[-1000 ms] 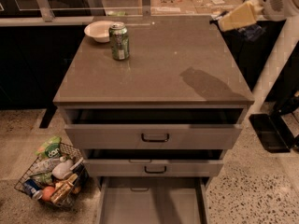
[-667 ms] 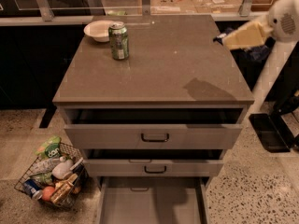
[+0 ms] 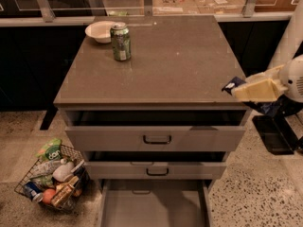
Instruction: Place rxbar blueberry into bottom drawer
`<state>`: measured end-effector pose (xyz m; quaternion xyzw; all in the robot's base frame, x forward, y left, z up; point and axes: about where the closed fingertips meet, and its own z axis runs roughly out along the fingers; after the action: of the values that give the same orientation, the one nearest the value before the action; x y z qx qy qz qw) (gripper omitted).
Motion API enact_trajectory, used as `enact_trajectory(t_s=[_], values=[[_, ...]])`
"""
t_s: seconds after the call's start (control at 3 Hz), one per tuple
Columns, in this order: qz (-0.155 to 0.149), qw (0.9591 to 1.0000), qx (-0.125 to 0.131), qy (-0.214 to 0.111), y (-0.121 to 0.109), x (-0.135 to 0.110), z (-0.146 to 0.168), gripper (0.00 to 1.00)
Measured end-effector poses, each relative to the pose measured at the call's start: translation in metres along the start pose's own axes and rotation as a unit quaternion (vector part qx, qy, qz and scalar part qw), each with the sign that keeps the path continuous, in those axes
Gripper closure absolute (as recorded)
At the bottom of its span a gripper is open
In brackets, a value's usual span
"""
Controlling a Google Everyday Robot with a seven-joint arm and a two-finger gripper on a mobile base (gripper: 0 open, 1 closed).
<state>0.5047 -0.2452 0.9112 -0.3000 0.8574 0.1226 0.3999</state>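
Observation:
My gripper (image 3: 239, 90) hangs at the right edge of the cabinet, level with its front right corner. Its pale fingers (image 3: 258, 90) are shut on the rxbar blueberry (image 3: 232, 85), a small dark blue wrapper with a pale mark that sticks out at the tips. The bottom drawer (image 3: 154, 207) is pulled out at the foot of the cabinet, far below and left of the gripper; its flat grey floor shows nothing in it. A green can (image 3: 120, 41) stands on the cabinet top at the back left.
A white bowl (image 3: 100, 31) sits behind the can. The two upper drawers (image 3: 156, 138) with black handles stand slightly out. A wire basket (image 3: 53, 178) of groceries sits on the floor at the left. A dark base (image 3: 274, 134) is on the floor at the right.
The gripper with the bar has moved down and toward the front, from above the cabinet's back right corner to beside its front right corner.

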Motion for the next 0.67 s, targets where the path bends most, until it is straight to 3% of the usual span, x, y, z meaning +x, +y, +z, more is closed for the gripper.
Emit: enact_trajectory(t_s=[0.67], values=[[-0.023, 0.9970, -0.062, 0.040, 0.046, 0.069, 0.002, 1.00]])
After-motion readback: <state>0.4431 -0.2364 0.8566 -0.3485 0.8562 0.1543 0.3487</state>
